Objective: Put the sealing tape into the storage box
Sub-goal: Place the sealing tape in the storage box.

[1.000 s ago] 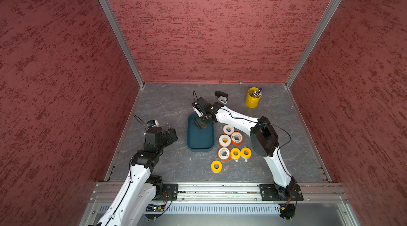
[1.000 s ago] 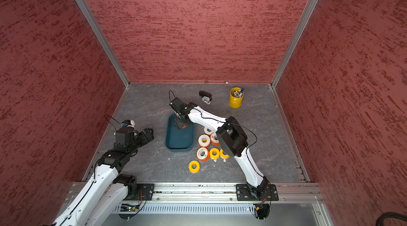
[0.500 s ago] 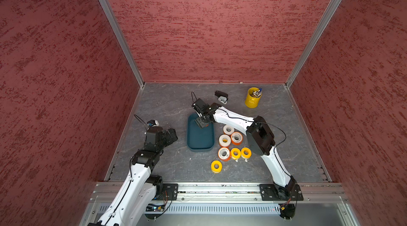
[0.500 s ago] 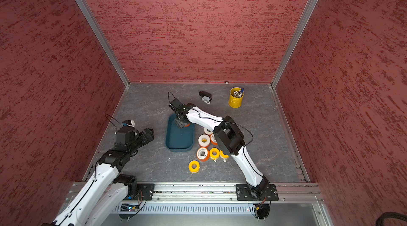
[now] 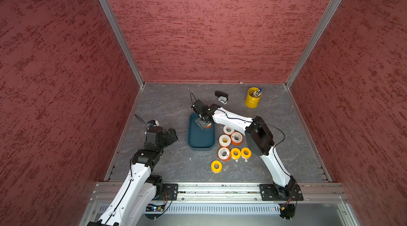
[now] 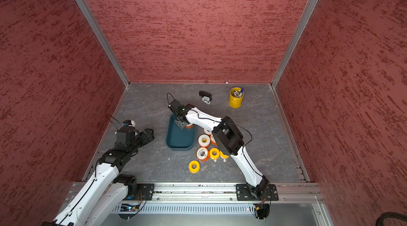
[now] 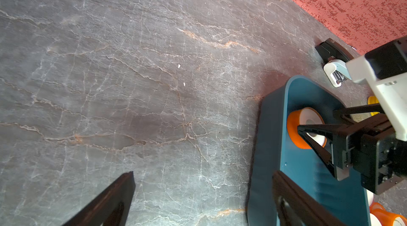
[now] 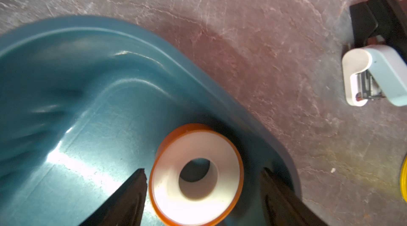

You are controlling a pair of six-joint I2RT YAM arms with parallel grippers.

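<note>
Facing you: veined grey bench [image 5: 167,103], mottled red walls [image 5: 209,26]. White-faced orange roll [image 8: 226,183], seemingly flat, at teal box's [image 5: 201,141] one-o'clock corner; right fingers [image 8: 132,198] released astride it, left fingers [image 7: 110,200] spread.

Nothing here that I can actually read.
One orange-sided tape roll [image 5: 224,154] carries a ring of dark print on its white face, too small to make out in both top views. The black stapler-like item [image 8: 378,13] shows what may be pale lettering near one end, but it is blurred in the right wrist view.
</note>
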